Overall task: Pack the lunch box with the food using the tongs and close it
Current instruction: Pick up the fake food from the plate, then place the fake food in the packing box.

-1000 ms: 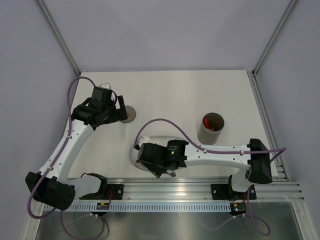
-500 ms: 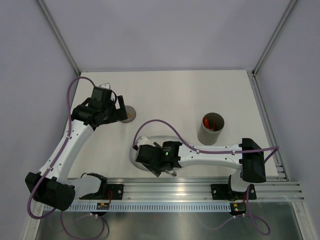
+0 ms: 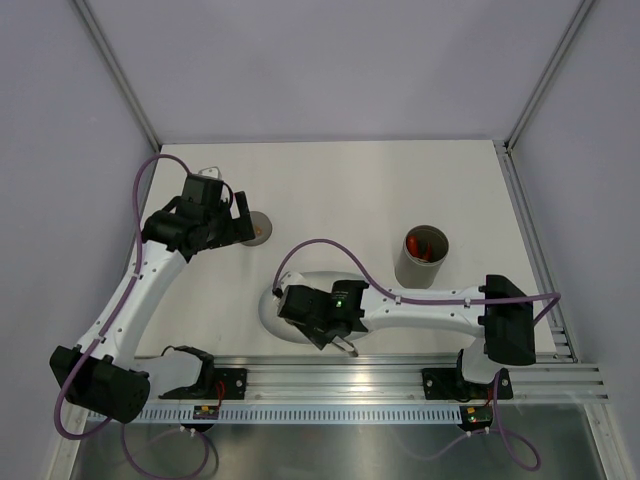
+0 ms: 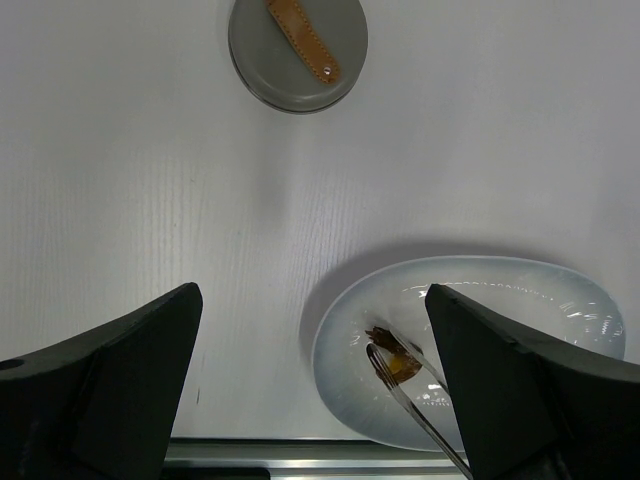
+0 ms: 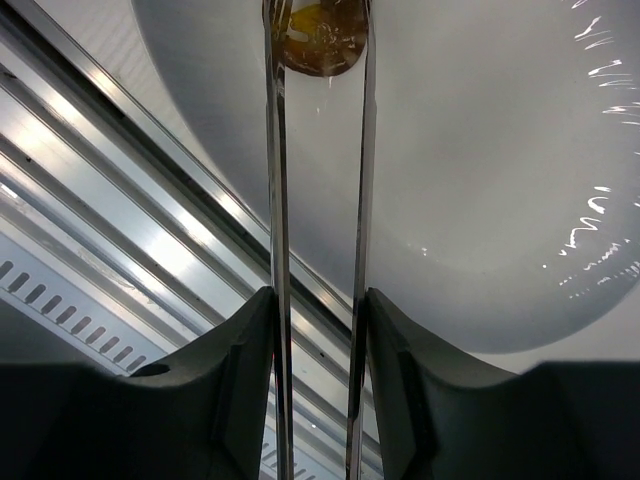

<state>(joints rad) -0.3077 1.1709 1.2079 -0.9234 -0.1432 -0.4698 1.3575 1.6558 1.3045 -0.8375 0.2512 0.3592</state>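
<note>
The dark grey lunch box [image 3: 421,257] stands upright at the right with red food inside. Its round grey lid [image 4: 297,50] with the tan handle lies flat on the table, just beyond my left gripper [image 4: 315,390], which is open and holds nothing. My right gripper [image 5: 318,300] is shut on the silver tongs [image 5: 277,190], one finger against each arm. It hovers over the white oval plate [image 3: 271,311]. The tong tips pinch a brown and orange food piece [image 5: 318,35] on the plate, also seen as the food piece [image 4: 395,358] in the left wrist view.
The aluminium rail [image 3: 380,375] runs along the table's near edge, right beside the plate. Grey walls and frame posts enclose the table on three sides. Purple cables loop off both arms.
My right wrist has shifted slightly over the plate, and its forearm has swung a little. The left arm, lid and lunch box have not moved.
</note>
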